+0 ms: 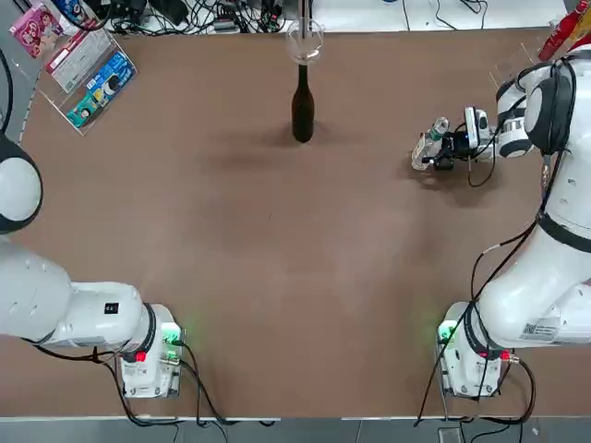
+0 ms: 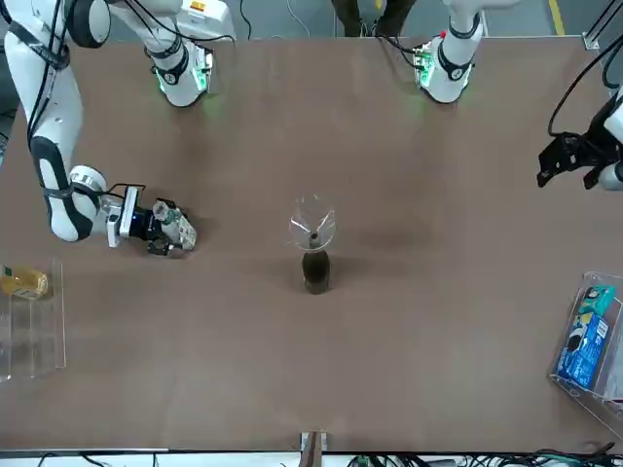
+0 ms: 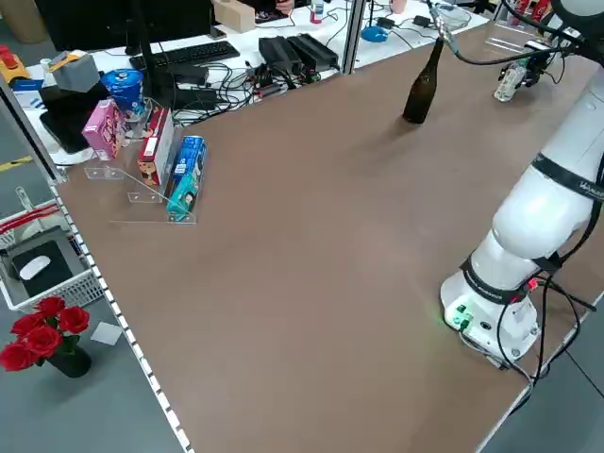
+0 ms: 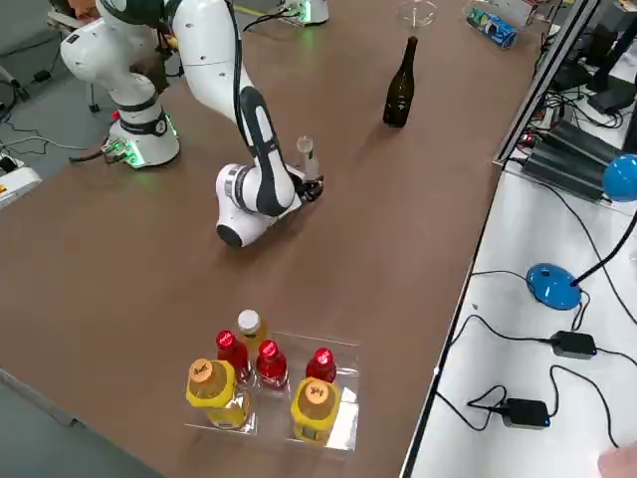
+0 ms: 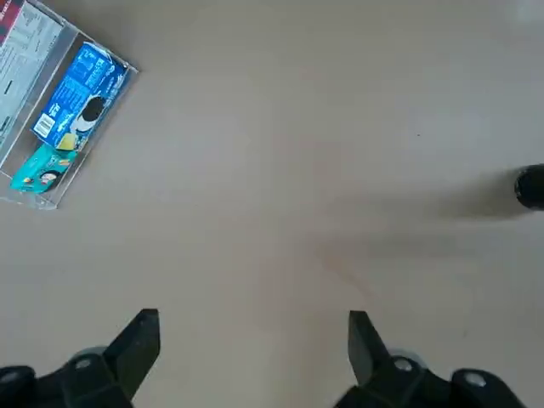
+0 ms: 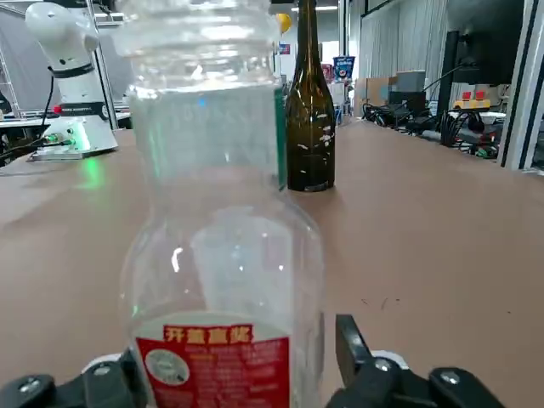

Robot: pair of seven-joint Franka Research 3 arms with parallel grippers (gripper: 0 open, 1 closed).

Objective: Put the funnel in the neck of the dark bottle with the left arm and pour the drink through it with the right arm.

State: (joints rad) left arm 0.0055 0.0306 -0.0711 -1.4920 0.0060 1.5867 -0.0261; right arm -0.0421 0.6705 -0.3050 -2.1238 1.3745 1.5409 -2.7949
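Your left gripper (image 2: 584, 161) hangs wide open and empty over the table's (image 1: 277, 258) left edge; its arm is mostly cut off overhead. The dark bottle (image 1: 302, 103) stands upright mid-table near the far edge, long axis vertical, with the funnel (image 1: 305, 41) in its neck, mouth up, barely readable. Your right gripper (image 1: 441, 148) sits low near the right edge, fingers parted around the upright drink (image 1: 429, 144); whether they touch it is unclear.
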